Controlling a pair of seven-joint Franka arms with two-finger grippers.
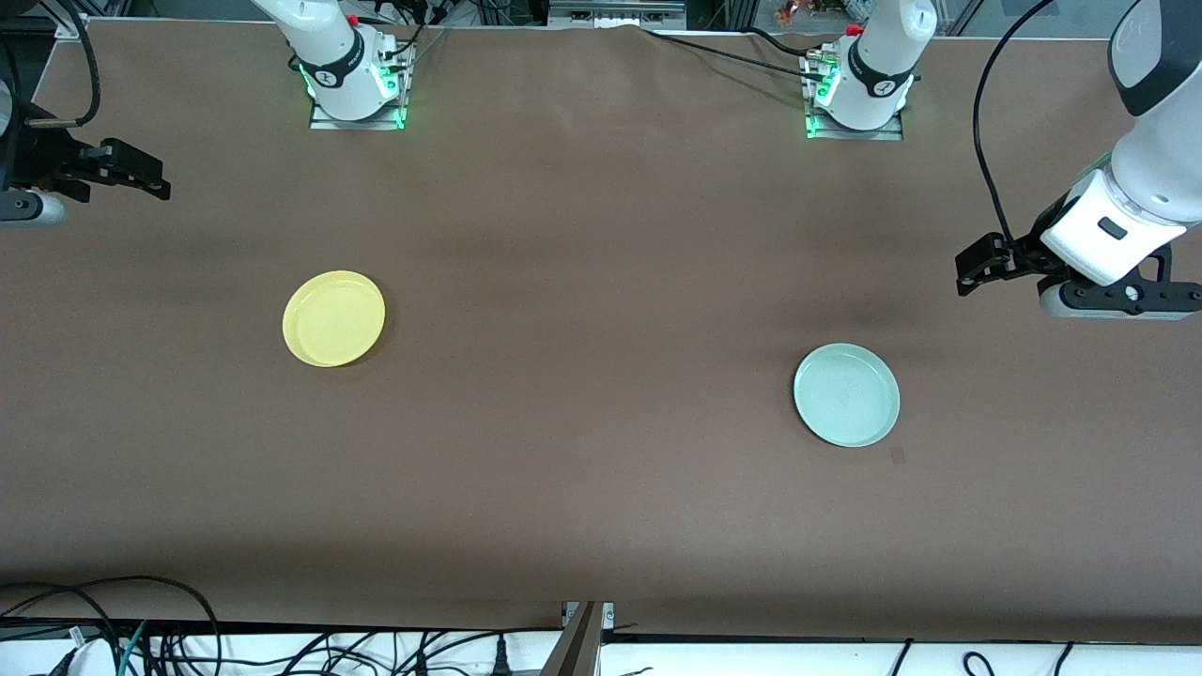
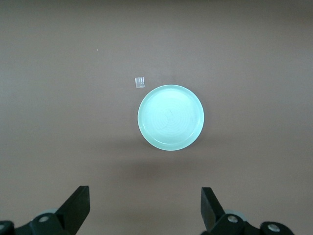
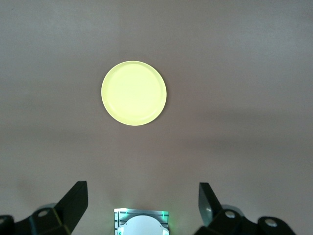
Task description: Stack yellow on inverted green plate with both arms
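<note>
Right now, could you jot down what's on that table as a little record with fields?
Yellow plate: flat on the table, toward the right arm's end, rim up.
Green plate: flat on the table, toward the left arm's end, rim up, not yet turned over; nearer the front camera than the yellow plate.
Left gripper: in the air, jaws open, holding nothing.
Right gripper: in the air, jaws open, holding nothing.
Stacking: not yet done.

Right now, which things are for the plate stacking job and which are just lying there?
For the job:
yellow plate
green plate
left gripper, open, up high
right gripper, open, up high

Just lying about:
small square patch beside the green plate
</note>
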